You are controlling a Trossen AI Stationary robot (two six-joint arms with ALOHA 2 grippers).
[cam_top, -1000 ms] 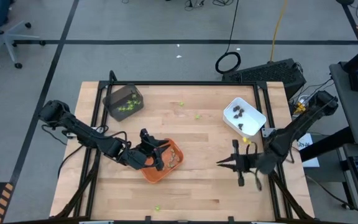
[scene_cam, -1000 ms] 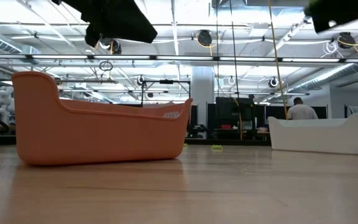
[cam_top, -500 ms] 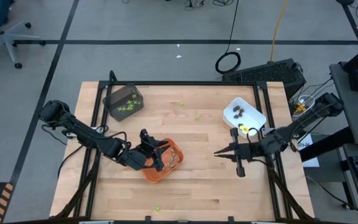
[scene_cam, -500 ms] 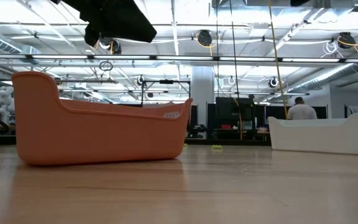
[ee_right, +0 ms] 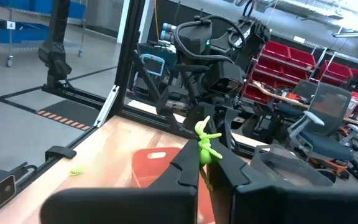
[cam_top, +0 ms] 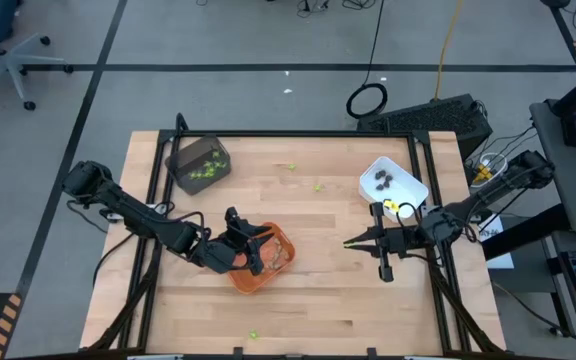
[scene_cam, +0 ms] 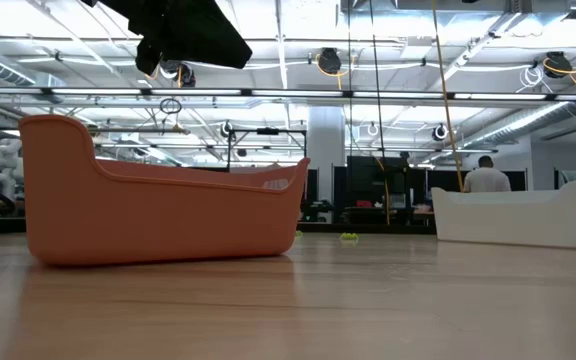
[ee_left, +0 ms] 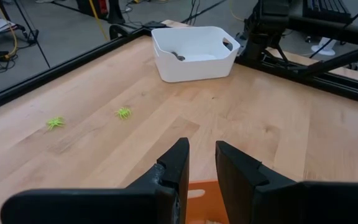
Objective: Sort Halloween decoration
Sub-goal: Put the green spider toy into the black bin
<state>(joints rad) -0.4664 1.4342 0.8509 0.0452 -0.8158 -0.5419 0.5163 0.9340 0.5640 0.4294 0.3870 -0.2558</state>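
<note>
My right gripper point(cam_top: 348, 241) hovers over the table's right half, pointing level toward the left edge. It is shut on one lime-green decoration piece point(ee_right: 205, 146). My left gripper point(cam_top: 256, 256) hangs over the orange tray point(cam_top: 265, 260). Its fingers point(ee_left: 202, 158) stand a narrow gap apart with nothing between them. The orange tray holds tan-grey pieces. Loose lime-green pieces lie on the wood at the far middle point(cam_top: 290, 167) point(cam_top: 318, 185) and near the front edge point(cam_top: 252, 335). My right gripper pinches the lime-green piece by its body point(ee_right: 205, 155) between the two fingertips. The fingers come level from the table's right side. The piece's thin legs point(ee_right: 202, 129) stick out past the fingers, and it is lifted clear of the table.
A white tray point(cam_top: 393, 187) with dark brown pieces stands at the far right. A dark grey tray point(cam_top: 200, 165) with green pieces stands at the far left. A black frame runs along the table's edges. Bare wood lies between the orange tray and my right gripper.
My right gripper has risen, leaving the top of the low view. It has moved a little toward the far edge and tipped up to level, staying shut.
</note>
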